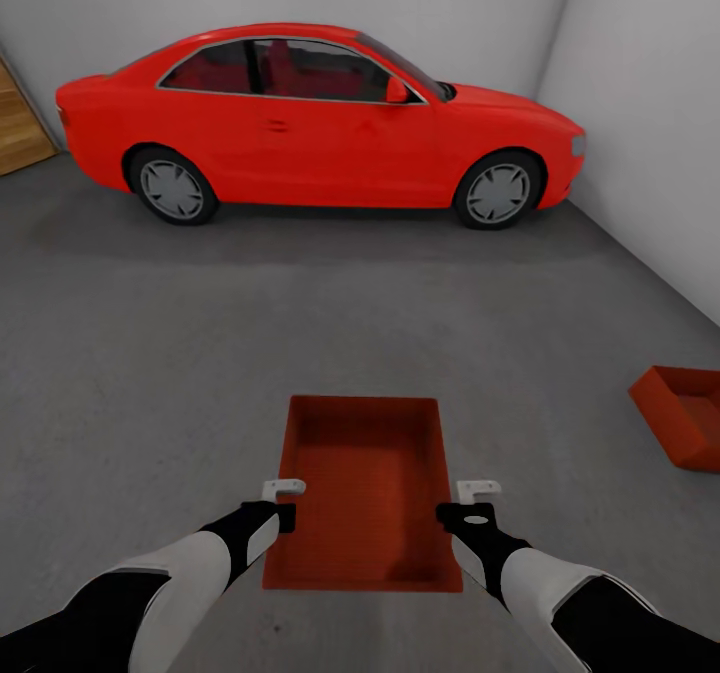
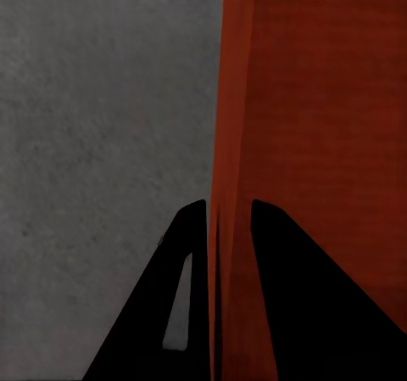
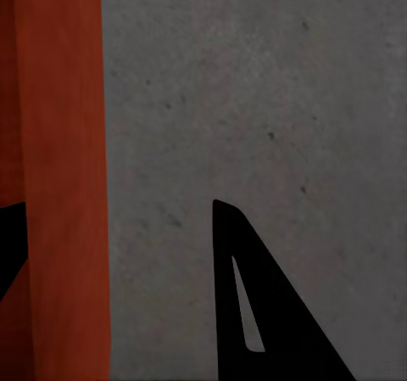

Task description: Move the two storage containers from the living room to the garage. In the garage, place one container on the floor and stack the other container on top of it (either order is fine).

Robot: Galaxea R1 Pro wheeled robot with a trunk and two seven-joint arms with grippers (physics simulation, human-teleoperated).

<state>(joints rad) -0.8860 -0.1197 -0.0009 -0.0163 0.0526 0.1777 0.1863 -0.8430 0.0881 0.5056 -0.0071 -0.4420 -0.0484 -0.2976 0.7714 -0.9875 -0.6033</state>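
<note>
- Arms: both reach fwd from lower edge of head view, black-and-white sleeves, one each side of near container.
- Left gripper: at left long wall of near container, towards its near end. In left wrist view, left gripper narrowly parted, black fingers either side of thin orange-red wall, one outside, one inside. Closed on wall; pad contact itself not resolvable.
- Right gripper: at right long wall, level w/ left one. In right wrist view, right gripper spread wide: one finger out over bare concrete, well clear of wall; other finger at frame edge over bin's inner side. Wall between fingers, no grip on it.
- Near container: lidless orange-red bin, ribbed inside, long axis pointing away from robot, centred between arms. Resting on floor or held just above it: cannot tell.
- Floor: dark grey mottled concrete, garage.
- Second container: on floor, far right, turned at an angle, partly cut by frame edge, well apart from near one.
- Red car: parked side-on across far end, nose to right, beyond both bins.
- Walls: plain white, behind car and along right side.
- Wooden panel: orange-brown, far left edge, beside car's tail.
</note>
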